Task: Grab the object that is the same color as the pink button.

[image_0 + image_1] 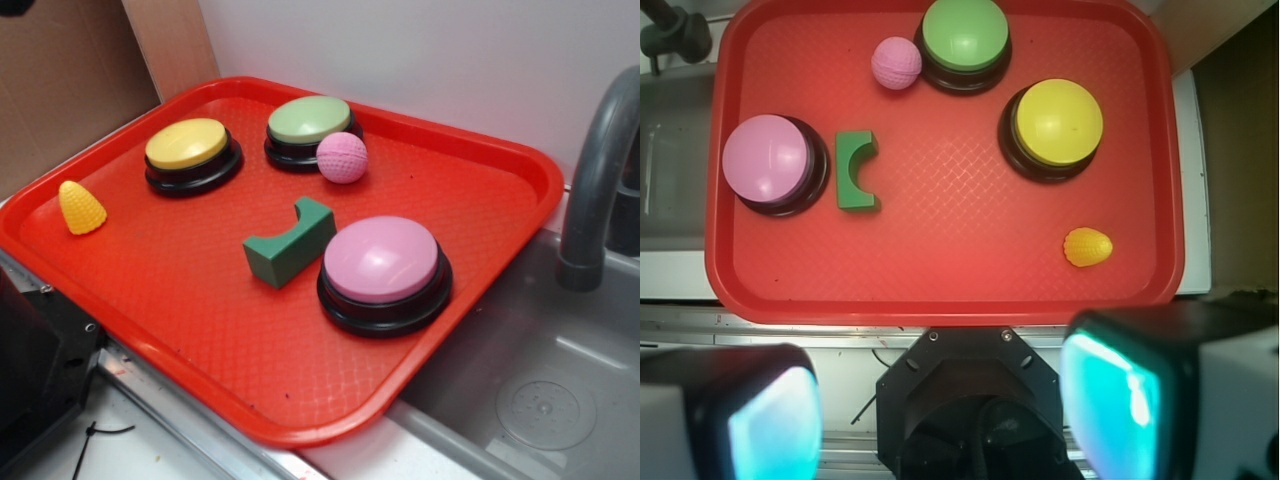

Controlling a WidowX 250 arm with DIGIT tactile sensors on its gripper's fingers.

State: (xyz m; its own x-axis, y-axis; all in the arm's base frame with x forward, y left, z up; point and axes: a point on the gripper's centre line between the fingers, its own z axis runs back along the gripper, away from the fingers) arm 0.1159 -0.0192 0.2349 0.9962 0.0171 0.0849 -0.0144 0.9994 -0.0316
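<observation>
Gripper point(940, 420) is seen wide open in the wrist view, nothing held, hung above the tray's near edge. Red tray point(200, 330) is set beside a grey sink point(560, 400). Pink button point(381, 260) is placed by the tray's sink-side edge, green notched block point(290, 243) just beside it. Green button point(309, 120) and yellow button point(187, 144) are placed along the far edge. Pink ball point(342, 157) is seen touching the green button. Yellow corn piece point(81, 208) is located near the opposite corner.

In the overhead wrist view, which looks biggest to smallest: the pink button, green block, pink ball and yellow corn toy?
1. pink button
2. green block
3. pink ball and yellow corn toy look about alike, too close to rank.
</observation>
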